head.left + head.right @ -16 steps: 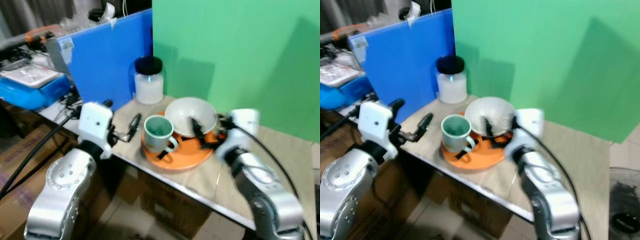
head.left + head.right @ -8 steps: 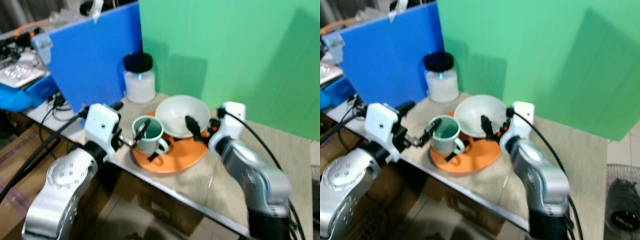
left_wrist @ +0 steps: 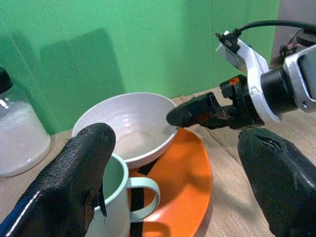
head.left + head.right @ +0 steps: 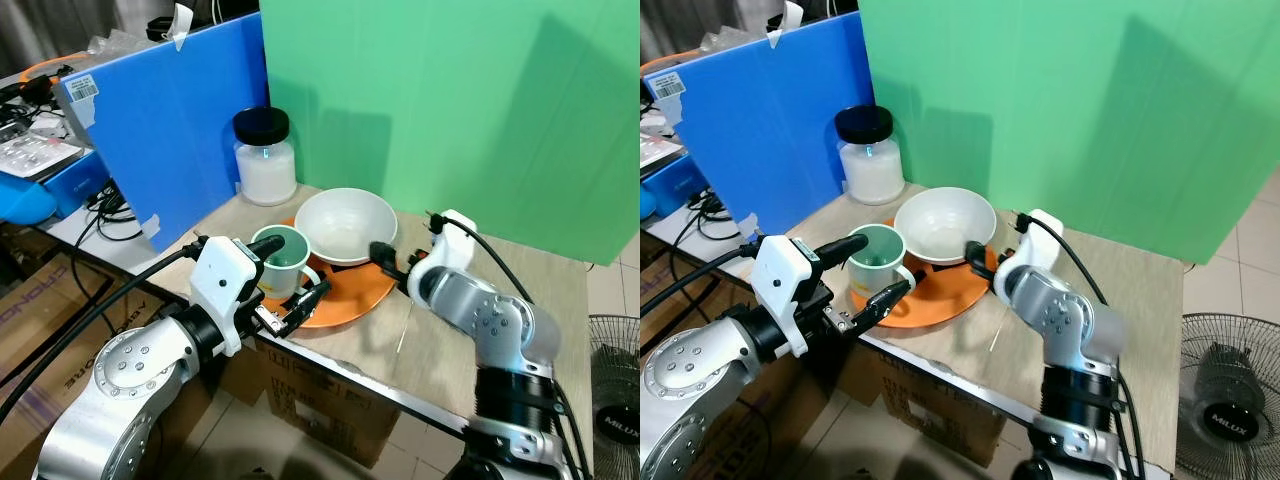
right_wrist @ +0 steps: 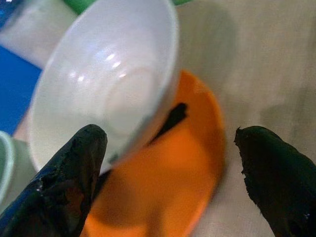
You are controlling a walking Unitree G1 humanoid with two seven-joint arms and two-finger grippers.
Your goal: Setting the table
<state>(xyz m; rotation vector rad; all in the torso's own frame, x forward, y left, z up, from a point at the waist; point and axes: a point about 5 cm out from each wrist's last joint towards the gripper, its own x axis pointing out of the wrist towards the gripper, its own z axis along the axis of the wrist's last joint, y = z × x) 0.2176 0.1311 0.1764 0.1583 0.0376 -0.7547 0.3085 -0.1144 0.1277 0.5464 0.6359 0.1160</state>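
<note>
An orange plate (image 4: 352,296) lies on the wooden table (image 4: 470,330) and carries a white bowl (image 4: 345,222) and a pale green mug (image 4: 280,258). My left gripper (image 4: 290,272) is open at the plate's near-left side, one finger by the mug's rim and one lower down in front, apart from it. In the left wrist view the mug (image 3: 118,197) sits by one finger (image 3: 84,168). My right gripper (image 4: 386,262) is open at the plate's right edge, just beside the bowl. In the right wrist view the bowl (image 5: 108,84) and the plate (image 5: 163,187) lie between its fingers.
A glass jar with a black lid (image 4: 264,155) stands behind the plate. A blue board (image 4: 170,110) and a green backdrop (image 4: 450,100) close off the back. Cardboard boxes (image 4: 330,410) sit under the table's near edge. A fan (image 4: 1230,400) stands on the floor at the right.
The camera has shifted. My left gripper moved right from beside the plate until one finger is by the mug's rim. My right gripper drew back from the bowl's rim to the plate's right edge.
</note>
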